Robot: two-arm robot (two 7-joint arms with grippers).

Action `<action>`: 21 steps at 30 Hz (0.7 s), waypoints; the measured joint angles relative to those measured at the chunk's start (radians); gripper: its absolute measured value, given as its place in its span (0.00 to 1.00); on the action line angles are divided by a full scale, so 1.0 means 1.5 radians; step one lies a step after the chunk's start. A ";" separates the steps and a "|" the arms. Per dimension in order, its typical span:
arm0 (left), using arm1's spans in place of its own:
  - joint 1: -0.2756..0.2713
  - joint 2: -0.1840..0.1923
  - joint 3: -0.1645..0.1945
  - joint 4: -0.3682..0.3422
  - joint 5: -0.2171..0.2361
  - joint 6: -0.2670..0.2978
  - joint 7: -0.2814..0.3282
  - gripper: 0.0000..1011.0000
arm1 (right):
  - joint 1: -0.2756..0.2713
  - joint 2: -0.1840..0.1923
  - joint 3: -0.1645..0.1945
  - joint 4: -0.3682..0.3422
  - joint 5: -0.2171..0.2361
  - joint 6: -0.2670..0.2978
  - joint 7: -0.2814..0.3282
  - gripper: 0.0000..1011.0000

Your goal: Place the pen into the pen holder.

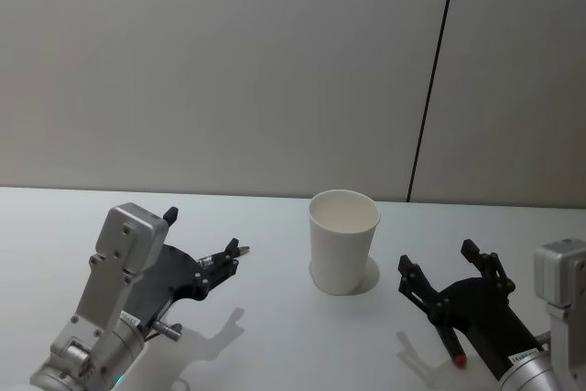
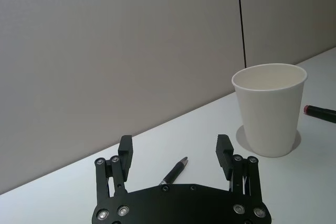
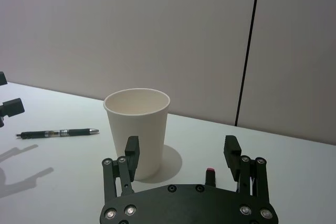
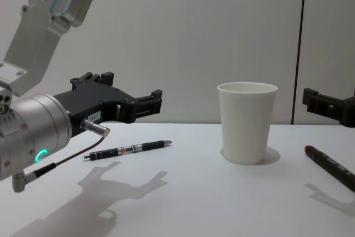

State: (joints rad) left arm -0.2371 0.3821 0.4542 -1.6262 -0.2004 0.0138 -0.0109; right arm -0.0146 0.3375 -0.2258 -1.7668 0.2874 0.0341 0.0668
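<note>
White paper cup noted upright mid-table. Black pen seen lying flat on table, left of cup and apart from it, beneath left gripper; jaws spread wide, nothing held. Right gripper likewise spread wide, nothing held, poised above red-tipped marker right of cup. Risk judged: thin pen, if pinched off-centre, may be tilted against rim on lowering, and light cup knocked over.

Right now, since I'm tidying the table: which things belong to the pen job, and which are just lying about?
Job: slim black ballpoint pen; plain white paper cup; open left gripper over the pen.
Lying about, probably: black red-ended marker, under the open right gripper.
</note>
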 joint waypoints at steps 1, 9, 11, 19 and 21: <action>0.000 0.000 0.000 0.000 0.000 0.000 0.000 0.99 | 0.000 0.000 0.000 0.000 0.000 0.000 0.000 0.99; 0.000 0.000 0.000 0.000 0.000 0.000 0.000 0.99 | 0.000 0.000 0.000 0.000 0.000 0.000 0.000 0.99; 0.000 0.000 0.000 0.000 0.000 0.000 0.000 0.99 | 0.000 0.000 0.000 0.000 0.000 0.000 0.000 0.99; 0.000 0.000 0.000 0.000 0.000 0.000 0.000 0.99 | 0.000 0.000 0.000 0.000 0.000 0.000 0.000 0.99; 0.000 0.000 0.000 0.000 0.000 0.000 0.000 0.99 | 0.000 0.000 0.000 0.000 0.000 0.000 0.000 0.99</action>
State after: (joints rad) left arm -0.2371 0.3821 0.4543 -1.6262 -0.2004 0.0139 -0.0110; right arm -0.0147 0.3375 -0.2258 -1.7668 0.2874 0.0341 0.0668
